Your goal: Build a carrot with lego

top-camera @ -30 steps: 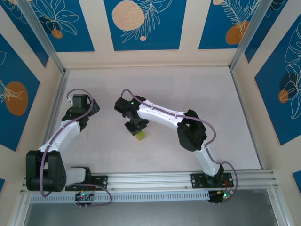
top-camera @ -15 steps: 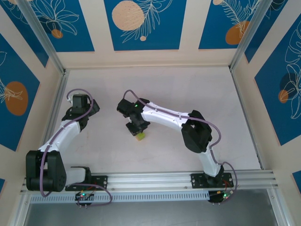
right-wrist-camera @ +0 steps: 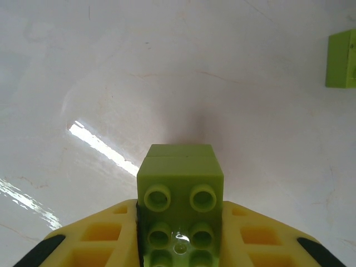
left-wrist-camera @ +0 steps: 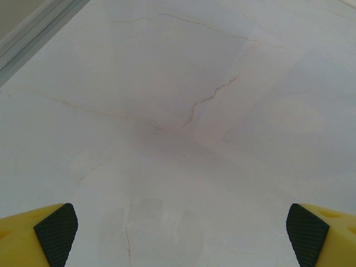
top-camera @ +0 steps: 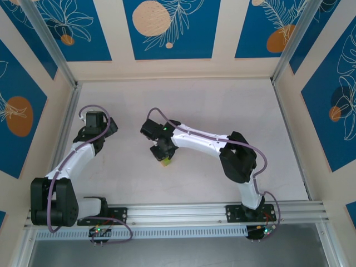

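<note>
Tabletop [right-wrist-camera: 167, 67] bears seemingly two lime bricks [right-wrist-camera: 181, 183] [right-wrist-camera: 340, 58]; right fingers [right-wrist-camera: 105, 239] grip one; left fingers [left-wrist-camera: 33, 236] agape.

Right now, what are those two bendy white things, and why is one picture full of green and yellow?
Those are two robot arms, a left arm and a right arm, bolted to a table. The big picture looks down from above them. The other two come from little cameras on each wrist, so you see the yellow fingers up close. The right gripper squeezes a lime-green brick; its bumps are Lego studs. A second green brick lies on the table further off. The left gripper is wide open and holds nothing.
</note>
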Tool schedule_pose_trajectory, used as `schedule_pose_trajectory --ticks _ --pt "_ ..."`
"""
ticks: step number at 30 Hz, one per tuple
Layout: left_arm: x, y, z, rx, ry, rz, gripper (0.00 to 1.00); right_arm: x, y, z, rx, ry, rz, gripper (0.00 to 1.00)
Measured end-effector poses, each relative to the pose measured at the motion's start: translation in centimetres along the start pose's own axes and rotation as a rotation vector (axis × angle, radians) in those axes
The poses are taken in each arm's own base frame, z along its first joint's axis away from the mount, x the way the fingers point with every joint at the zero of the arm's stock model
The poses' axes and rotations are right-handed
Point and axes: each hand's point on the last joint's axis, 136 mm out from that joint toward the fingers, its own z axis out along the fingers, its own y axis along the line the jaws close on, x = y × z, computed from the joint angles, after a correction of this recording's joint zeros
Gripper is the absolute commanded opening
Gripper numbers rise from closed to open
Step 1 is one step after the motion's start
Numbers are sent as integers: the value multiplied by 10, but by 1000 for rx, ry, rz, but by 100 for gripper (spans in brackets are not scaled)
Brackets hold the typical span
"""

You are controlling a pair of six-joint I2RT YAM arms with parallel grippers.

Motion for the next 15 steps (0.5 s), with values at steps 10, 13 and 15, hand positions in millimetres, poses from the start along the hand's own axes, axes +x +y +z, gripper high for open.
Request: schedule_pose_trajectory --ticks 10,13,15 --pt "0 0 0 0 0 0 99 -4 0 -9 17 -13 -14 29" --pt "0 0 0 0 0 0 99 -5 1 -11 22 0 -30 29" --pt "0 0 0 0 0 0 99 -5 1 -11 24 7 -41 29"
